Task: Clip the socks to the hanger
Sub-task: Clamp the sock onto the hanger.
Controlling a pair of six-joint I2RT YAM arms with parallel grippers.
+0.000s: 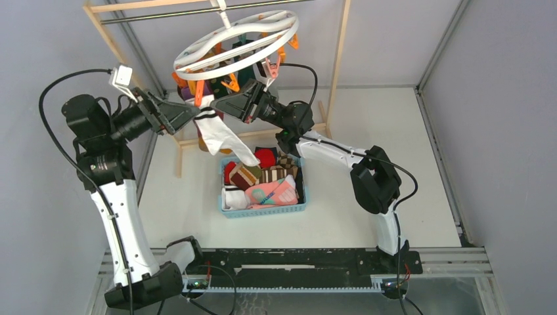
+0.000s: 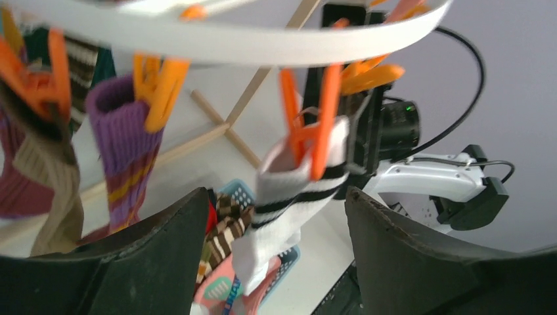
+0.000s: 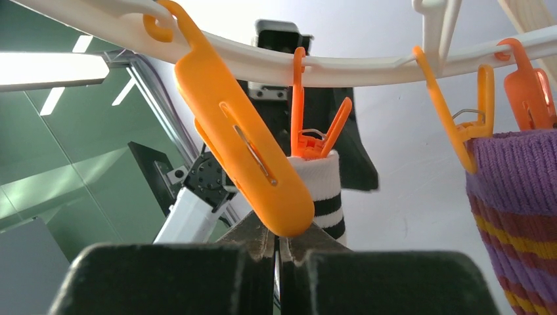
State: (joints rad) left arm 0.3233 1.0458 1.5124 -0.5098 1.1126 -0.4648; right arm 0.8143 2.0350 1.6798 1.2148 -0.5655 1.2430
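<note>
The white ring hanger (image 1: pixel 236 39) hangs from the rack with orange clips. A white sock with black bands (image 1: pixel 220 134) hangs by its cuff from an orange clip (image 2: pixel 309 131). My left gripper (image 1: pixel 196 111) is open; in the left wrist view (image 2: pixel 276 216) the white sock (image 2: pixel 289 197) hangs between the wide-apart fingers, apart from both. My right gripper (image 1: pixel 215 104) is shut and empty; in the right wrist view (image 3: pixel 281 236) a free orange clip (image 3: pixel 243 151) dangles just above its tips. A purple striped sock (image 3: pixel 519 216) and a brown sock (image 2: pixel 59 190) hang clipped nearby.
A blue basket (image 1: pixel 263 211) on the table below holds several more socks (image 1: pixel 266 177). The light wooden rack frame (image 1: pixel 338 59) stands around the hanger. The two arms meet closely under the ring's near side.
</note>
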